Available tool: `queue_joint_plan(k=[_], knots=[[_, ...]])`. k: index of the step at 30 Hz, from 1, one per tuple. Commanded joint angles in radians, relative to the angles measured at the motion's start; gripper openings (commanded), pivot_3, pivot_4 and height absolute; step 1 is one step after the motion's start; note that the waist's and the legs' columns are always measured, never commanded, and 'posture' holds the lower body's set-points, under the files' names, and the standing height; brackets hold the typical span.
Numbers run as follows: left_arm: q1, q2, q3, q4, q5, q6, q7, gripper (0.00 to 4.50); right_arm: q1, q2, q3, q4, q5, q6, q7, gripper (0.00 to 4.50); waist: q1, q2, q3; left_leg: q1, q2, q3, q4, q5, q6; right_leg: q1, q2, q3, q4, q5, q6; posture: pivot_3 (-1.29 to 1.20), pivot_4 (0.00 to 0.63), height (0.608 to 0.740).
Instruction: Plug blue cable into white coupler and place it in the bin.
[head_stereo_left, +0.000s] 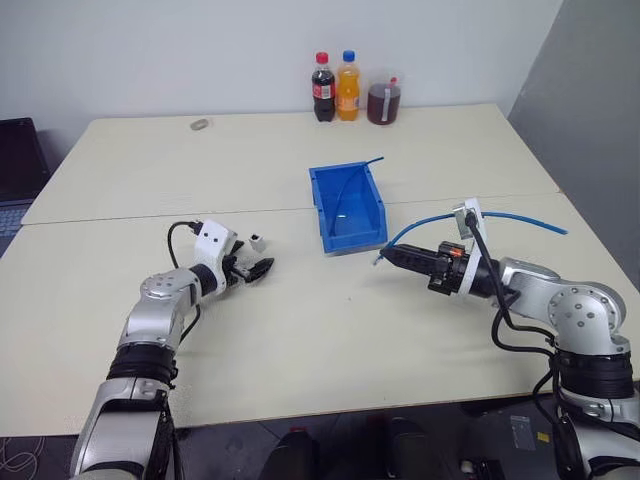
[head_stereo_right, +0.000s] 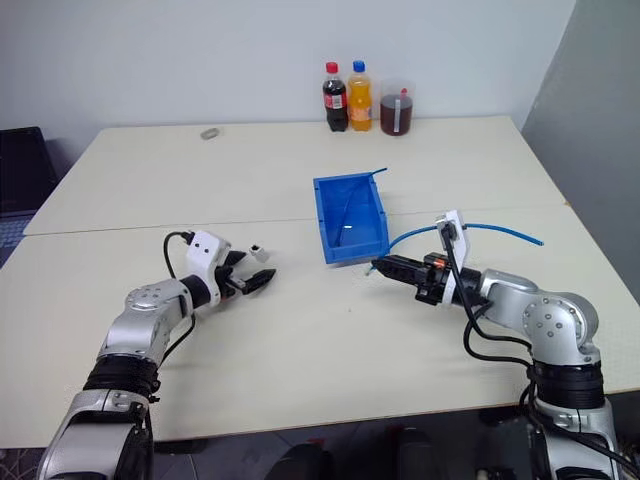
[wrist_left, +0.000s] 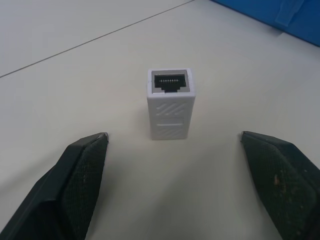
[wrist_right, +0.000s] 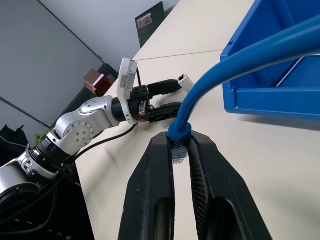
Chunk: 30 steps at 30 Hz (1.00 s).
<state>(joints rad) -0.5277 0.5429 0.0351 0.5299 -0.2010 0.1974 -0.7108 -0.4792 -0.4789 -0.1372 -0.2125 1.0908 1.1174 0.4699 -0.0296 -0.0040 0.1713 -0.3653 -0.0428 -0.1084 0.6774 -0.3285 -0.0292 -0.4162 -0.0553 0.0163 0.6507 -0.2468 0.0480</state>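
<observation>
The left gripper (wrist_left: 175, 185) is spread around the upright coupler (wrist_left: 170, 104) at 9 o'clock from the bin (head_stereo_left: 347, 208), so closing off-centre could tip it, while the right gripper (wrist_right: 181, 150) pinches the cable (head_stereo_left: 430, 218).

No readable text, brand, number or sign anywhere. Red label on dark cola bottle (head_stereo_left: 323, 88) and label on orange soda bottle (head_stereo_left: 347, 87), top centre of head view, too small to read (colours only).
</observation>
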Motion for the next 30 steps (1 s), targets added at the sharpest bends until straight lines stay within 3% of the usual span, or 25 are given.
queue_joint_plan(k=[1,16,19,27,30], knots=[[-0.034,-0.01,-0.006,0.052,0.026,-0.052,-0.015,4.1,0.011,0.008,-0.035,-0.037,0.01,-0.018,-0.015,0.16,0.001,0.0,0.0,0.0,0.0,0.0,0.0,0.0,0.0,0.0,0.0,0.0,0.0,0.0,0.0,0.0,0.15,0.74],[-0.12,-0.028,0.009,0.195,0.057,-0.128,-0.023,0.78,0.021,0.019,-0.055,-0.025,-0.01,-0.035,-0.045,0.16,0.0,0.0,0.0,0.0,-0.001,0.001,0.002,0.0,0.0,-0.004,0.0,0.0,0.009,0.0,0.0,0.0,0.15,0.74],[-0.112,-0.02,0.003,0.155,0.052,-0.111,-0.049,0.78,0.023,0.018,-0.054,-0.029,-0.012,-0.036,-0.046,0.16,0.0,0.0,0.0,0.0,-0.001,0.001,0.002,0.001,0.0,-0.004,0.0,0.0,0.01,0.0,0.0,0.0,0.15,0.74],[-0.028,0.044,-0.139,-0.308,-0.067,0.084,-0.436,0.78,-0.045,-0.032,0.031,-0.087,-0.078,-0.063,0.042,0.16,-0.002,0.0,0.0,0.0,-0.001,0.002,0.002,0.001,0.0,-0.004,0.001,0.001,0.01,0.0,0.0,0.0,0.15,0.74],[-0.037,0.031,-0.193,-0.332,-0.047,0.071,-0.478,0.78,-0.073,-0.051,0.093,-0.109,-0.136,-0.103,0.102,0.16,-0.001,0.0,0.0,0.0,-0.001,0.002,0.002,0.001,0.0,-0.004,0.001,0.001,0.009,0.0,0.0,0.0,0.15,0.74]])
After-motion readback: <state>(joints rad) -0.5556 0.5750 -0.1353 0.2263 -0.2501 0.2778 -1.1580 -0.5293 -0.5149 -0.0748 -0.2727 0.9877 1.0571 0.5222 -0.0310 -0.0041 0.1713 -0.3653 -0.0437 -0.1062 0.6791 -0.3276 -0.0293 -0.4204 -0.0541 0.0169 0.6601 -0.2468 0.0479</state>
